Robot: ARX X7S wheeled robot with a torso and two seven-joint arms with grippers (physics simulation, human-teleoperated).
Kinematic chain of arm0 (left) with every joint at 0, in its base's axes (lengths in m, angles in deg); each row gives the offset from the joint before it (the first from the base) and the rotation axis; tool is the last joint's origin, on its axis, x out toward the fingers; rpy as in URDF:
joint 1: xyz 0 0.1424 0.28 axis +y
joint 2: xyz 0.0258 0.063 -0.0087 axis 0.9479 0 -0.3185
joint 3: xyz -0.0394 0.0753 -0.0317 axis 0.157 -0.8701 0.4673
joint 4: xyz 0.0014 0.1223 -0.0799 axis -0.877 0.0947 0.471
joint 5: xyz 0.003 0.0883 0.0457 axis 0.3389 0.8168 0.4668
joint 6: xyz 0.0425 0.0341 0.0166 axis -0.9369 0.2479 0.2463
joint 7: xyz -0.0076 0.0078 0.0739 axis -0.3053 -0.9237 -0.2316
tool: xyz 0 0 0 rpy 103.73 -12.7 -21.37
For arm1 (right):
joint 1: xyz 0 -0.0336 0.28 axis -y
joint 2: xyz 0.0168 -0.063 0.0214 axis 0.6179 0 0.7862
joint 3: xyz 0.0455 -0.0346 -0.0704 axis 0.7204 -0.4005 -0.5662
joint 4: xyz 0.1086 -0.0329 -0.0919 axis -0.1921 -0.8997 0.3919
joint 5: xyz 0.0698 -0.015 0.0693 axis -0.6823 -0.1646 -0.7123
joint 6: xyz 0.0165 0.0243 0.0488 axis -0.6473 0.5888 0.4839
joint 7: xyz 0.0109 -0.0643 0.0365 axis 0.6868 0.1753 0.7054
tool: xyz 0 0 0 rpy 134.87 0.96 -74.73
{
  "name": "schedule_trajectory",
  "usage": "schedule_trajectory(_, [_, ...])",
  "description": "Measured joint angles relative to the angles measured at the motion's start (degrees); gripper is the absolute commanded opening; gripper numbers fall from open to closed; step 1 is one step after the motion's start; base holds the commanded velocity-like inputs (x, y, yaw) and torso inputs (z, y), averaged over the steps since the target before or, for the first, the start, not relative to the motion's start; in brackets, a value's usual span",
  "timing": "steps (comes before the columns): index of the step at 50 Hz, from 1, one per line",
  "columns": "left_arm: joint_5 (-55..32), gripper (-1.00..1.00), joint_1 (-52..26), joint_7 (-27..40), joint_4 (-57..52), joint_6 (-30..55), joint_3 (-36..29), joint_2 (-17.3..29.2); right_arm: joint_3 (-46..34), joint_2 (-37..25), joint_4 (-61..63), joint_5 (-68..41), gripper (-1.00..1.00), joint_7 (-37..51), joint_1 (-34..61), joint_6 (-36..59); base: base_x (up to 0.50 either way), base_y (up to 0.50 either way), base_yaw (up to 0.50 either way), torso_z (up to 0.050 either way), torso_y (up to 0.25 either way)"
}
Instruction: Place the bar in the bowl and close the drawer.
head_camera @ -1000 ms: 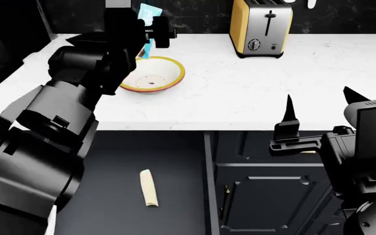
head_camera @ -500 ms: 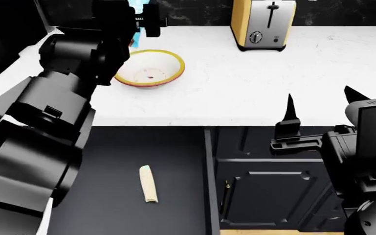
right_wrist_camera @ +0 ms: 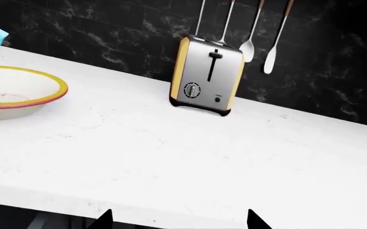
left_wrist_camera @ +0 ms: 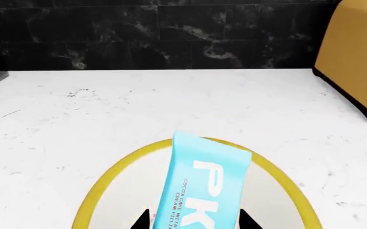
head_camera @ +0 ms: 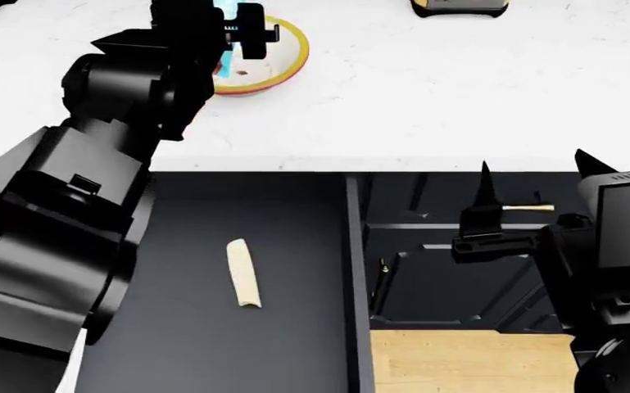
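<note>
Since a second ago, our head view has tilted down: the counter has slid up the picture, the toaster (head_camera: 459,7) is nearly cut off, more of the drawer (head_camera: 183,327) shows, and a strip of wooden floor has appeared low on the right. Nearest us, the drawer stands pulled out below the counter edge, its dark floor holding only a pale cream stick (head_camera: 243,273); we judge it left open because the closing step is not yet begun. Beside it, at about the counter front's height, our right gripper (head_camera: 533,176) waits with jaws spread and nothing between them, its own camera looking across the counter (right_wrist_camera: 170,152) toward the toaster and the utensils hanging on the dark wall, placed, we judge, to push the drawer shut later. Farther off, our left gripper (head_camera: 227,33) reaches over the counter and pinches the bar (left_wrist_camera: 204,188) around its middle, so that blue wrapper shows above and below the fingers, over the bowl (left_wrist_camera: 116,179). Bar: above the bowl, within its yellow rim as the wrist camera sees it, not resting in it. We judge a release here would drop it inside.
</note>
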Motion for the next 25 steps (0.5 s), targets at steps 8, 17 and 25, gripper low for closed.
schedule_trajectory(8, [-0.53, 1.0, -0.33, -0.18, 0.0, -0.17, -0.41, -0.02, -0.13, -0.16, -0.19, 0.41, 1.0, -0.14, -0.66, -0.92, 0.0, 0.0, 0.0, 0.0, 0.0])
schedule_trajectory(17, [-1.5, 1.0, -0.62, -0.14, 0.0, -0.09, -1.14, -0.03, -0.3, -0.31, -0.41, 0.8, 1.0, -0.25, -1.3, -1.8, 0.0, 0.0, 0.0, 0.0, 0.0])
schedule_trajectory(25, [-0.91, 1.0, -0.93, -0.11, 0.0, -0.32, -0.53, -0.05, -0.51, -0.4, -0.62, 1.09, 1.0, -0.31, -1.76, -2.48, 0.0, 0.0, 0.0, 0.0, 0.0])
